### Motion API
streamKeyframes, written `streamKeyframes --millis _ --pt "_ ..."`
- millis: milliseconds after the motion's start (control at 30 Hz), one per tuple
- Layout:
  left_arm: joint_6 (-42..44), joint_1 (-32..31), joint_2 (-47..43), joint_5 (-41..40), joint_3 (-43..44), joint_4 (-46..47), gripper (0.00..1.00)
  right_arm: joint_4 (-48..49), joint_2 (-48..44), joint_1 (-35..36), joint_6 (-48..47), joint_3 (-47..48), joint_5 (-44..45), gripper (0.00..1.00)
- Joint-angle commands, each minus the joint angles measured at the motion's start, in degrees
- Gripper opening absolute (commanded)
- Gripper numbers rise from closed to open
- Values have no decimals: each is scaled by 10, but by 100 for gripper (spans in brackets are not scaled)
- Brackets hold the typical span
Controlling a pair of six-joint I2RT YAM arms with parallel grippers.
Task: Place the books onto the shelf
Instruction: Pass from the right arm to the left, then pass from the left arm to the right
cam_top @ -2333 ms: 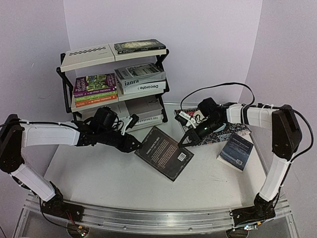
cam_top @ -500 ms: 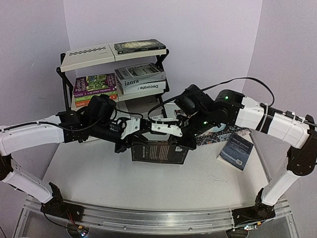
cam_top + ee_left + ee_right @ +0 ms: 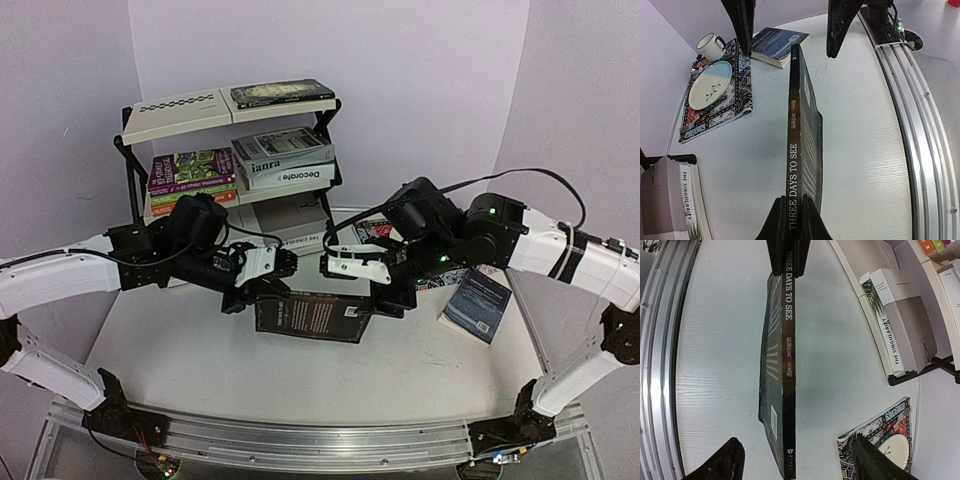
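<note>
- The glossy black paperback book [image 3: 795, 145] has changed hands: the left gripper [image 3: 794, 220] now pinches its spine end, while the right gripper [image 3: 795, 462], clamped a moment ago, stands wide around the far end.
- It is on edge over the white table [image 3: 200, 350], near the black-framed cream three-tier shelf [image 3: 175, 110] (shelving can follow, I judge).
- The right gripper flanks it and must clear first; a dark blue book [image 3: 478, 305] waits beside the patterned placemat [image 3: 741, 87].

White arm links [image 3: 60, 275], black joints [image 3: 195, 222] (green lights [image 3: 492, 211] lit), thin black cables [image 3: 520, 172]
</note>
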Motion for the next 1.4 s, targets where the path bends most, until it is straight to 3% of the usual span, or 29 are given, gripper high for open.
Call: streamKeyframes --millis 0,233,400,500,600,700,833,1067,1133,1200,1367 --pt "13 -2 -38 6 8 37 0 3 -13 4 20 -6 -18 71" --pt "20 -2 -56 5 11 43 0 3 0 4 29 6 -17 52" --pt "23 -2 -72 1 12 43 0 3 -8 4 28 2 -6 48" --pt "25 -2 -79 4 9 43 0 3 -18 4 28 -5 -8 54" --pt "24 -2 -85 9 8 44 0 16 -38 3 30 -21 -33 77" --pt "20 -2 -90 13 11 47 0 62 -70 -8 42 -48 -65 81" --pt "6 -2 -96 12 24 50 0 119 -113 -20 57 -87 -98 81" --pt "0 -2 -111 26 37 52 0 130 -122 -21 71 -83 -114 68" --pt "-4 -2 -111 21 39 52 0 129 -120 -21 81 -63 -123 77" --pt "-11 -2 -105 15 45 50 0 119 -113 -21 85 -39 -124 79" --pt "-7 -2 -95 16 50 50 0 64 -65 -21 72 35 -113 67"
